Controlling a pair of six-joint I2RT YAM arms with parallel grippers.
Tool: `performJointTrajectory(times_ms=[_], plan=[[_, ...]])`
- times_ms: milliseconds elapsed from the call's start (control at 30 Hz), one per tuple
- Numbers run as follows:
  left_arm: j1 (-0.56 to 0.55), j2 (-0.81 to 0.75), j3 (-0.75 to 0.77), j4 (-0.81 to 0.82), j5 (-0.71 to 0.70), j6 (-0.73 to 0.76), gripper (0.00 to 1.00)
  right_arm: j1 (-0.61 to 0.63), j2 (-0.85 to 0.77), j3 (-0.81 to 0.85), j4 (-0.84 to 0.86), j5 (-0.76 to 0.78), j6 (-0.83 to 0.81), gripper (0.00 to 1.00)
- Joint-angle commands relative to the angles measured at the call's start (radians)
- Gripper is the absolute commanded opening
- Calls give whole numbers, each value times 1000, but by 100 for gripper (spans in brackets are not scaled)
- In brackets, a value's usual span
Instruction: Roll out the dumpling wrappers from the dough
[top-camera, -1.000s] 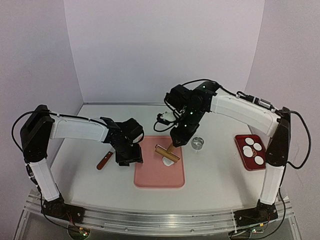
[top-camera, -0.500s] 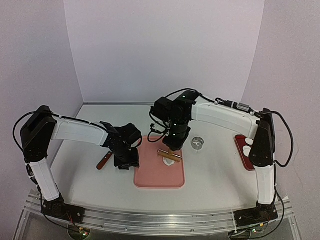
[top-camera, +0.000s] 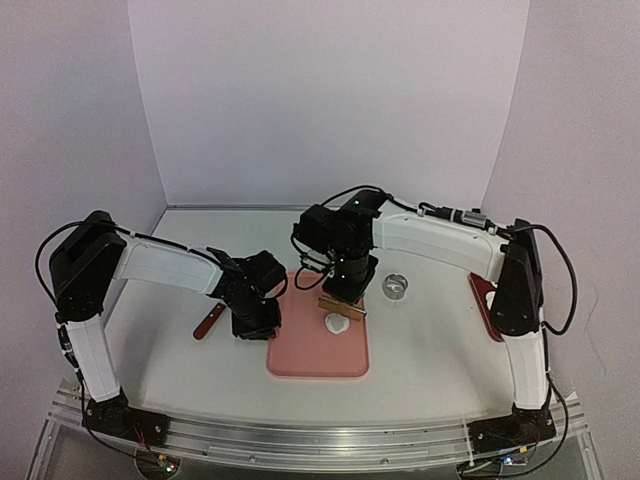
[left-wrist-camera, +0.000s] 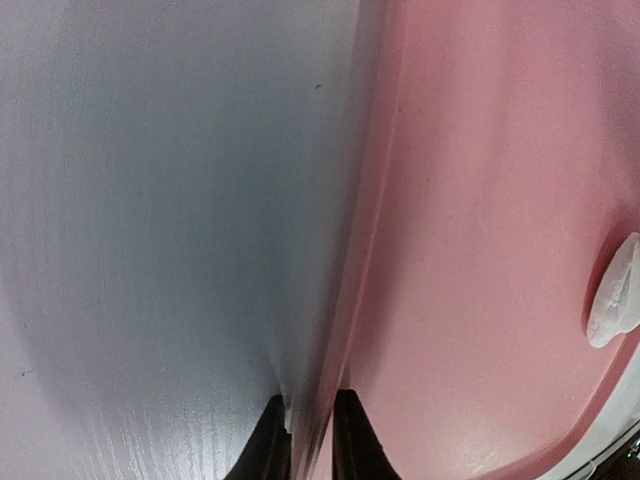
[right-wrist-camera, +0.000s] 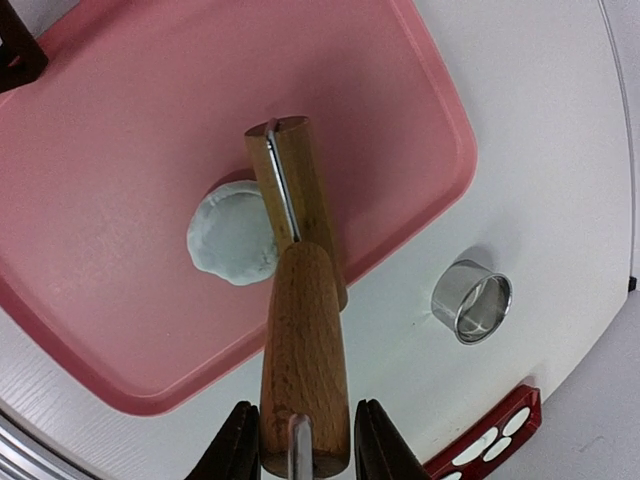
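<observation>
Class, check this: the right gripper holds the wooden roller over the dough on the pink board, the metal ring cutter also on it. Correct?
No: the metal ring cutter stands on the white table beside the pink board; the right wrist view shows it.

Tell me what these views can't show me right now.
- Wrappers: count unknown. The right arm hides most of the red tray in the top view, and the right wrist view's bottom edge cuts it off.
- Dough: its right side lies under the rolling pin in the right wrist view.
- Left gripper: only its tips show; whether the jaws pinch the pink board's edge is unclear.
</observation>
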Motion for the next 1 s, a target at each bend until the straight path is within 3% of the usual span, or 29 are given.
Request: performJointTrajectory(times_ms=[0,100,467,967], plan=[[2,43,26,-22,-51,13,7,7,-38,69,-22,129,55,0],[2,56,38,-33,-108,57,0,7,-78,80,-22,97,45,0],[2,-32,-53,125,-149,235,0,24,-214,-72,-20,-30,-4,0],[1,-47,-65,151,-111,268,0,44,-89,-24,6,40,34,0]])
